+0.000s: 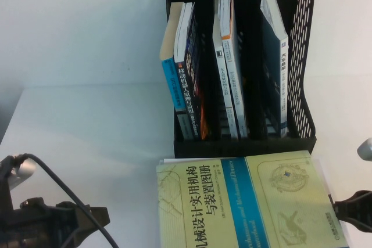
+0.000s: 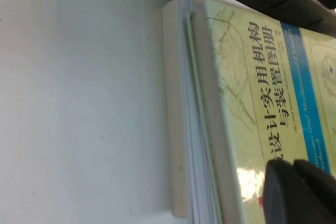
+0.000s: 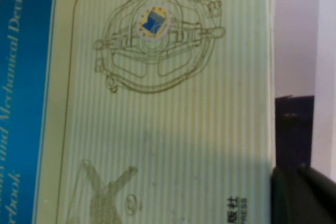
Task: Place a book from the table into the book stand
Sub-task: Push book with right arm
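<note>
Black right gripper (image 1: 356,210) sits at the book's (image 1: 244,201) right edge, shut and seemingly pushing against it. Left gripper (image 1: 70,219), closed and empty, waits left. Book lies flat on a stack of other books, just before the book stand (image 1: 302,56), whose slots hold upright books.

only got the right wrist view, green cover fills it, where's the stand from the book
observer: the book stand is just behind the book, which lies flat on a stack of other books.
operator: any slot free
observer: none empty; the right slot holds only one book.
operator: where are the grippers
observer: right gripper is at the book's right edge; left gripper, shut, is off its left side.
</note>
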